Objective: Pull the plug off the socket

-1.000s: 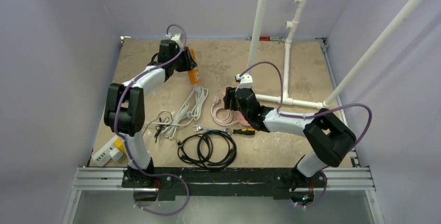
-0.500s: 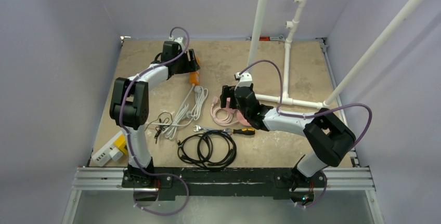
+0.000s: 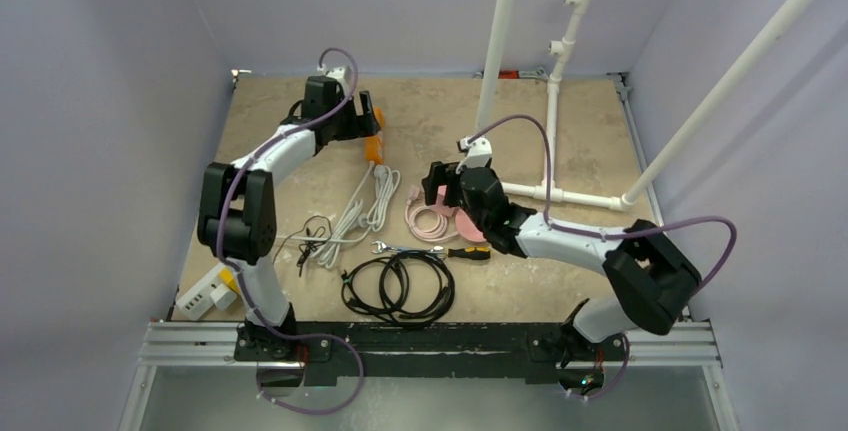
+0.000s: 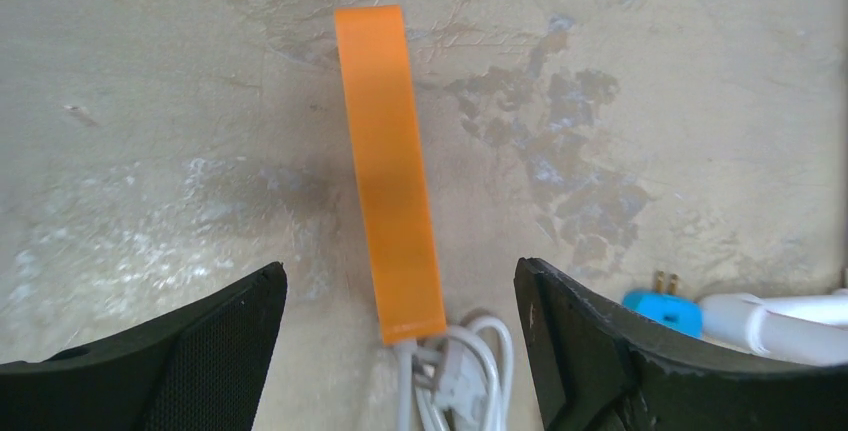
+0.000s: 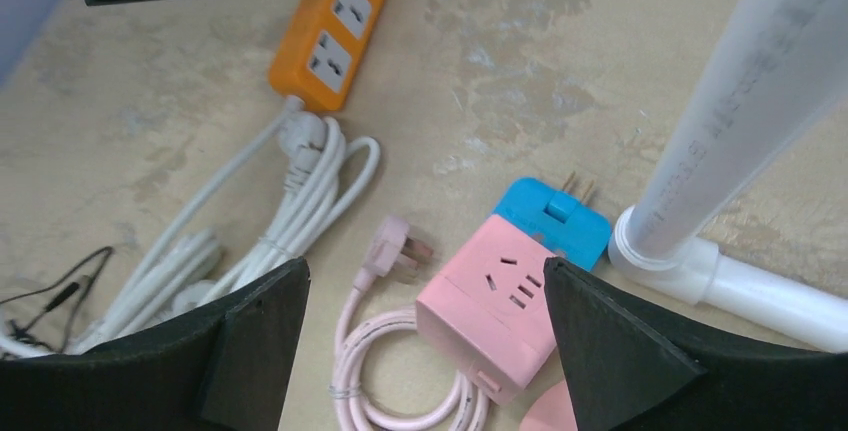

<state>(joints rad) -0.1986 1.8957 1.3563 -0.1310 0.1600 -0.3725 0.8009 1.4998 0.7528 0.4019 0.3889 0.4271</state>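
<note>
An orange socket strip point(image 3: 372, 137) lies at the back of the table, flat on the surface point(image 4: 390, 171). My left gripper point(image 4: 400, 286) hovers over its cord end, open, with one finger on each side and touching nothing. The strip's outlets point(image 5: 335, 26) show empty. A pink plug point(image 5: 397, 248) on a coiled pink cord lies loose on the table beside a pink cube socket point(image 5: 500, 301). A blue adapter point(image 5: 555, 216) with bare prongs rests against the cube. My right gripper point(image 5: 425, 281) stands open above the pink plug and cube, holding nothing.
A bundled white cord point(image 3: 362, 206) trails from the orange strip. A wrench point(image 3: 395, 247), a screwdriver point(image 3: 468, 251) and a black cable coil point(image 3: 398, 286) lie nearer the front. A white-and-yellow strip point(image 3: 210, 291) sits front left. White pipes point(image 3: 548, 121) rise at right.
Both grippers have opened wide. The left one is still above the orange strip, which stays put. The right arm's elbow has swung out to the right.
</note>
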